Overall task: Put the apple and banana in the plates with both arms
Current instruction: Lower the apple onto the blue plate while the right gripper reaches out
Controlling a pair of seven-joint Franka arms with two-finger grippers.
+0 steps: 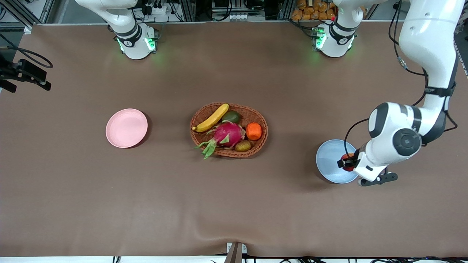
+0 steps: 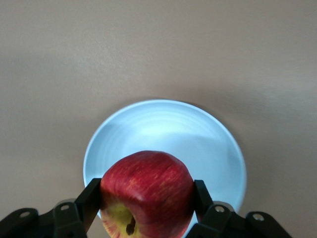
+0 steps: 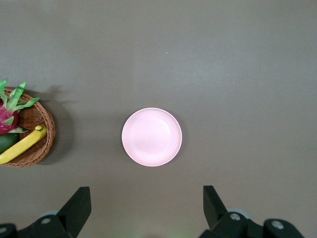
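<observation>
My left gripper point(image 1: 347, 163) is shut on the red apple point(image 1: 348, 163) and holds it just above the pale blue plate point(image 1: 331, 160), over the side of the plate toward the left arm's end of the table. In the left wrist view the black fingers point(image 2: 92, 198) clamp both sides of the apple point(image 2: 147, 191) over the blue plate point(image 2: 163, 129). The yellow banana point(image 1: 212, 117) lies in the wicker basket point(image 1: 261, 122). The pink plate point(image 1: 126, 128) is bare. My right gripper point(image 3: 147, 208) hangs open and empty high over the table beside the pink plate point(image 3: 151, 137); the front view shows it at its left edge.
The basket stands mid-table and also holds a pink dragon fruit point(image 1: 228, 133), an orange fruit point(image 1: 253, 131), a green avocado point(image 1: 231, 117) and a small brown fruit point(image 1: 242, 146). My black right gripper hangs at the right arm's end of the table.
</observation>
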